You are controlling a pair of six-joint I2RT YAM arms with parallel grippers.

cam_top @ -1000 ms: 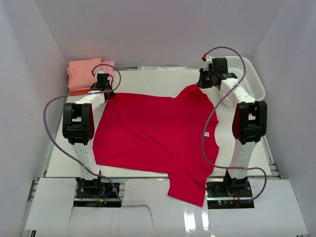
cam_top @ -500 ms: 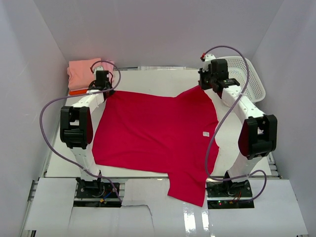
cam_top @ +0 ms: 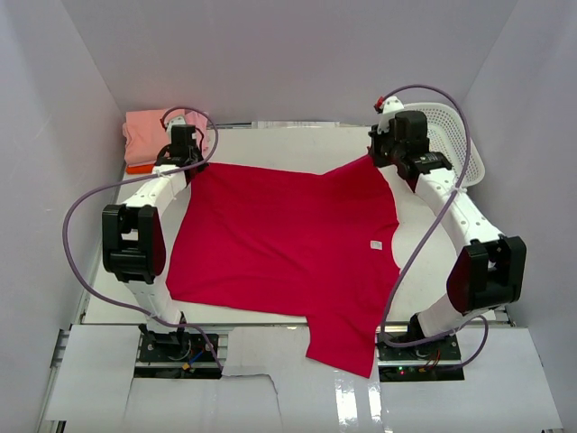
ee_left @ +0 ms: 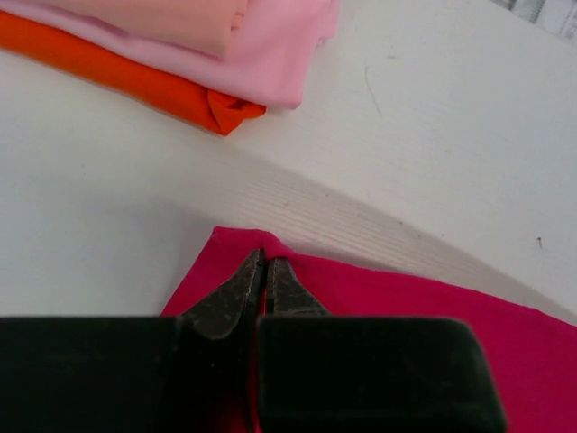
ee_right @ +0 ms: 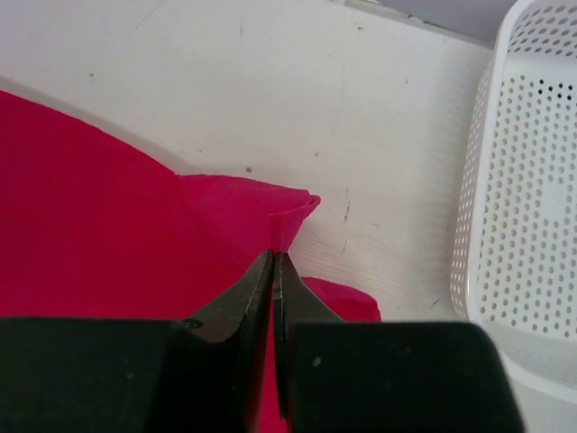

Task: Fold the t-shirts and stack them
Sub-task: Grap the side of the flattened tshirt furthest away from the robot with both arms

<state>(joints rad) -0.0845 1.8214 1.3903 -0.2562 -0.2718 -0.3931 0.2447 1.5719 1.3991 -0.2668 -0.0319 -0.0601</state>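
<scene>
A large crimson-red t-shirt (cam_top: pixel 288 244) lies spread over the white table, one sleeve hanging over the near edge. My left gripper (cam_top: pixel 191 168) is shut on its far left corner (ee_left: pixel 236 242). My right gripper (cam_top: pixel 377 159) is shut on its far right corner (ee_right: pixel 293 216). A folded stack sits at the far left: a salmon-pink shirt (cam_top: pixel 149 131) on a light pink one (ee_left: pixel 279 45) on an orange one (ee_left: pixel 135 77). The stack lies just beyond my left gripper (ee_left: pixel 264 262). My right gripper (ee_right: pixel 273 262) pinches a raised fold of cloth.
A white plastic lattice basket (cam_top: pixel 455 135) stands at the far right, close to my right arm; it also shows in the right wrist view (ee_right: pixel 532 207). White walls close in the table (cam_top: pixel 288 144) at the back and both sides.
Both grippers have risen with the red shirt's far corners. The shirt's far edge is now pulled straighter and wider.
</scene>
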